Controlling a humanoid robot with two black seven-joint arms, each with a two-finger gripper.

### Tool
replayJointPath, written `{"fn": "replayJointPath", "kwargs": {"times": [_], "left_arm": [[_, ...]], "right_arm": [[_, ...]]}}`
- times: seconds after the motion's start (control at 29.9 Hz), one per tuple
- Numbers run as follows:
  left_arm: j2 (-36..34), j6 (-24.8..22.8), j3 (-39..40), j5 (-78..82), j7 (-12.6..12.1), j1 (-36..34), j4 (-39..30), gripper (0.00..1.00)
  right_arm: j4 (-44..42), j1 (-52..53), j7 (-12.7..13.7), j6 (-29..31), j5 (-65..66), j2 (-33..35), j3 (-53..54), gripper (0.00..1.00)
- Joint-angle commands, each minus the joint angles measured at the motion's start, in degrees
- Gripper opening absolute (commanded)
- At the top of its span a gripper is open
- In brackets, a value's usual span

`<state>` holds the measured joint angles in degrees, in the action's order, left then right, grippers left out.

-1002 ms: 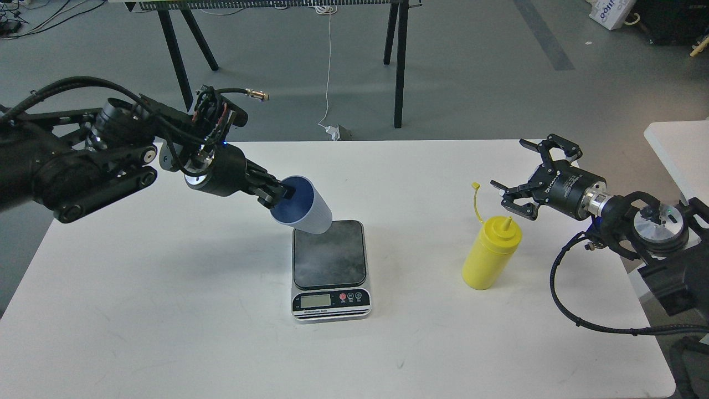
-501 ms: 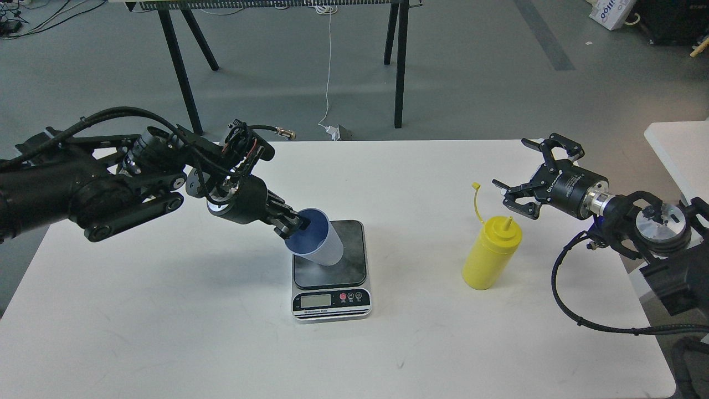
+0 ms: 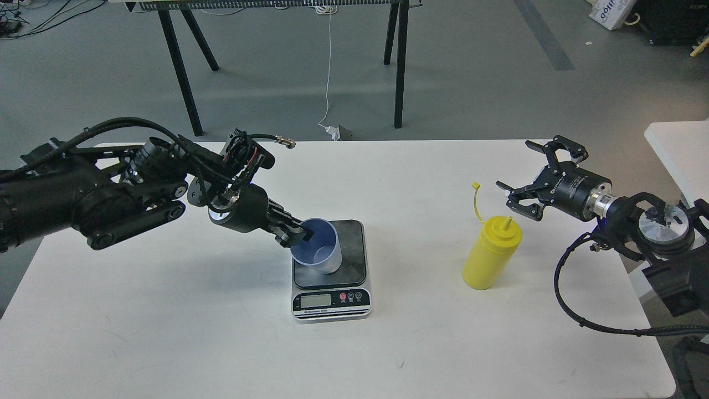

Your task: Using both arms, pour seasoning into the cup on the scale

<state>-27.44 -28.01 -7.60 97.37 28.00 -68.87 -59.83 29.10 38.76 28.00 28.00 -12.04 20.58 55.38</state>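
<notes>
The light-blue cup (image 3: 321,252) stands almost upright on the dark plate of the scale (image 3: 343,277), near its left edge. My left gripper (image 3: 298,235) is shut on the cup's near-left rim, one finger inside it. The yellow seasoning bottle (image 3: 490,255) stands upright on the table to the right of the scale, its cap hanging open on its tether (image 3: 475,199). My right gripper (image 3: 526,191) is open and empty, just above and right of the bottle's nozzle, not touching it.
The white table (image 3: 221,343) carries only the scale and the bottle. A second white table's corner (image 3: 678,149) lies at the far right. Black trestle legs (image 3: 399,61) and a hanging white cable stand on the grey floor behind.
My left arm has lowered the cup from a tilted hold above the scale's far-left corner down onto the plate and turned it upright. My right gripper has drifted slightly right.
</notes>
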Motion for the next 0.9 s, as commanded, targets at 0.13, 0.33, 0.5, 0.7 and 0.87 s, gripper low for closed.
{"fn": "replayJointPath", "kwargs": {"times": [0.13,0.33,0.5,0.7,0.87], "left_arm": [[-0.25,0.01,1.36,-5.17,0.00,-1.53,2.34,0.90],[-1.21,0.01,1.36,-9.38,0.00,-5.39,4.10,0.95],[-5.16,0.01,3.11,-23.33,0.00,-6.98,8.05,0.95],[-7.01,0.01,7.07,-50.21,0.00,-3.56,14.64,0.95],[-7.10,0.01,7.86,-63.70,0.00,-0.75,18.86,0.95]], "right_arm": [[0.25,-0.09,0.00,0.00,0.00,-0.01,-0.09,0.96],[1.48,0.44,0.00,0.00,0.00,-0.19,-0.36,0.96],[13.05,4.91,0.00,0.00,-0.79,3.04,0.69,0.96],[18.87,5.73,0.00,0.00,-20.60,17.71,1.49,0.96],[26.78,-12.96,0.00,0.00,-43.20,27.75,2.45,0.96]]}}
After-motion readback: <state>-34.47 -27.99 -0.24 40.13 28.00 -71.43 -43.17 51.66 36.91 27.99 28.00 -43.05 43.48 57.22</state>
